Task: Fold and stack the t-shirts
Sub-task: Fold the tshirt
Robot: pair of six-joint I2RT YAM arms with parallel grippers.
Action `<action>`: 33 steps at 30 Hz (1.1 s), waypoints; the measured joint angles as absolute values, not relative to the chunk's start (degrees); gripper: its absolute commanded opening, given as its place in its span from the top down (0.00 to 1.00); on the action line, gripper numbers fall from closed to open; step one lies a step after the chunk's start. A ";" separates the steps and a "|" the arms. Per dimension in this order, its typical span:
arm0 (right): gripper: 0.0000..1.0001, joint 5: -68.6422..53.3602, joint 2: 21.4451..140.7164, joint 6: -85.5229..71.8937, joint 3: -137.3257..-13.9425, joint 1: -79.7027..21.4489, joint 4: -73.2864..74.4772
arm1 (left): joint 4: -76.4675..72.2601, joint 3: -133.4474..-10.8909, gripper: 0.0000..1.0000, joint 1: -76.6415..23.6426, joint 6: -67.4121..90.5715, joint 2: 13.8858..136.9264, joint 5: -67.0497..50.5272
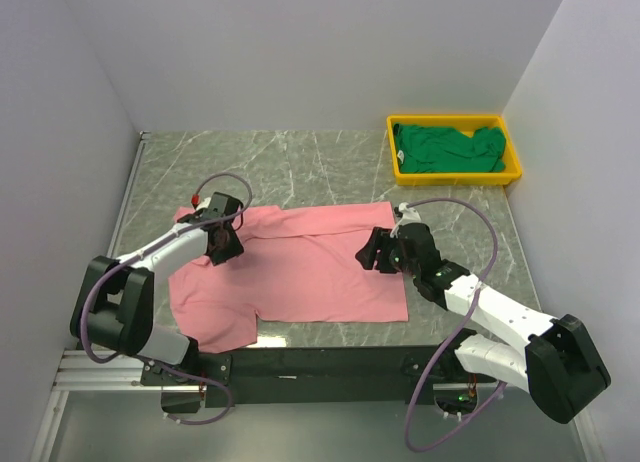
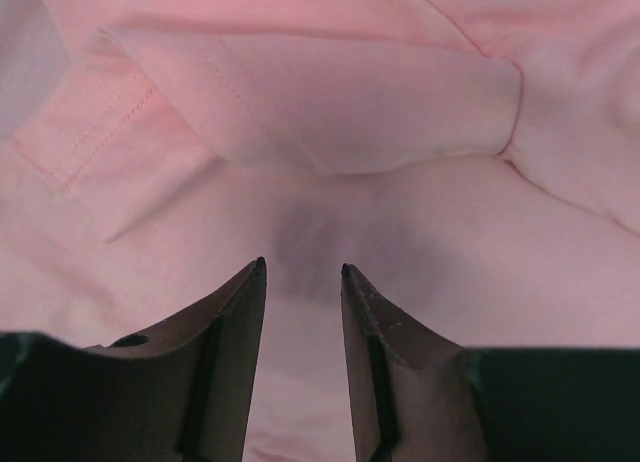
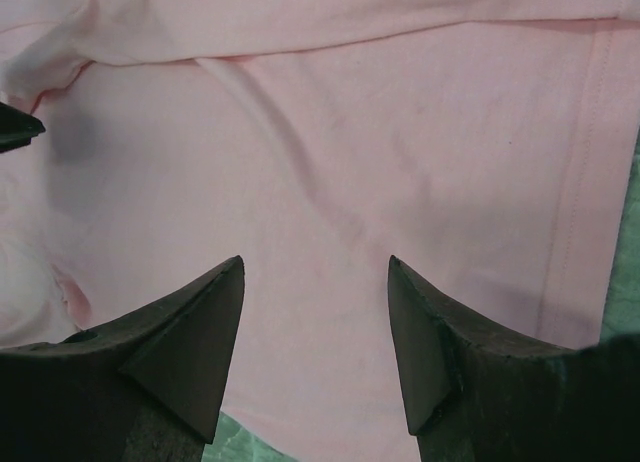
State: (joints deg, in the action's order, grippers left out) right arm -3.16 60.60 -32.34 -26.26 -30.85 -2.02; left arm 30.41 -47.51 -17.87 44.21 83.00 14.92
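Soft, even light fills the overhead view, and the arms cast only faint shadows on the pink t-shirt [image 1: 300,267] and the worktop [image 1: 300,162]. Both wrist views are slightly blurred. A dim grey shadow lies on the cloth just beyond the left hand [image 2: 303,267], whose dark fingers show little detail.

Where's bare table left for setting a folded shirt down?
Widest: the far strip of table between the pink t-shirt and back wall, left of the yellow tray. A narrow strip runs along the near edge. Crowded middle: shirt, left gripper, right gripper.
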 measured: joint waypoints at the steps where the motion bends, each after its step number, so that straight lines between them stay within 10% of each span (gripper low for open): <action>1: 0.34 -3.29 60.58 -32.34 -26.15 -30.85 -2.13 | 30.11 -46.68 0.58 -17.87 45.01 82.74 14.72; 33: 0.35 -4.34 62.43 -32.58 -25.80 -30.85 -3.14 | 21.87 -61.67 0.58 -13.34 45.10 98.61 19.33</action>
